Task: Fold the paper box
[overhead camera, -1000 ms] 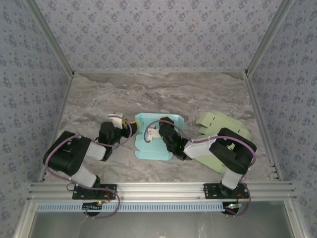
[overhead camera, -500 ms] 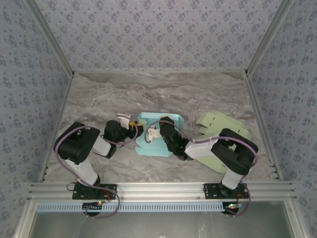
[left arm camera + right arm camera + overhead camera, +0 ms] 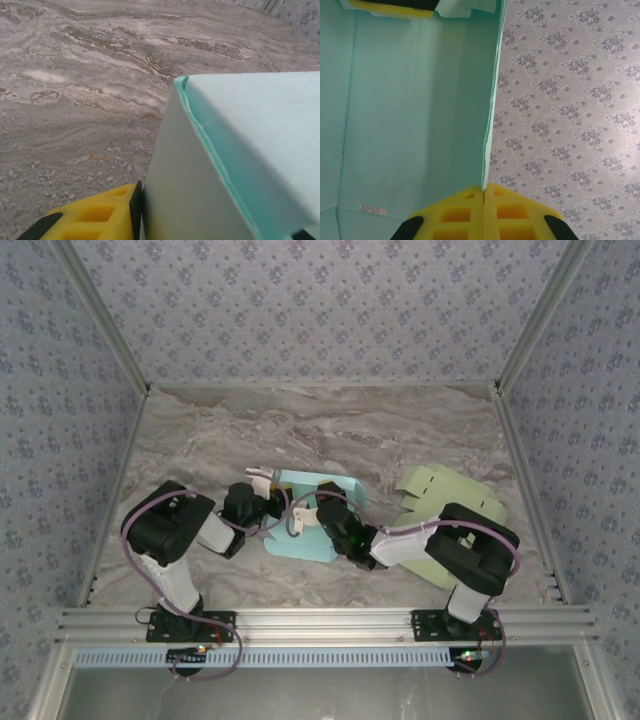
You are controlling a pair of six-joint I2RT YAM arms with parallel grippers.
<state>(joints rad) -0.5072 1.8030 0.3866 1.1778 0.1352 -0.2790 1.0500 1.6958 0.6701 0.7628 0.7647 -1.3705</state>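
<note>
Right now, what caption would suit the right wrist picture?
The right gripper pinches the edge of the teal paper box, patterned wall behind.

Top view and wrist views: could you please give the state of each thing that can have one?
Blue box: partly folded, walls raised.
Green sheet: lying open, not folded up.
Right fingers: shut on the box's wall edge.
Left fingers: one pressed against the box's side; grip unclear.
</note>
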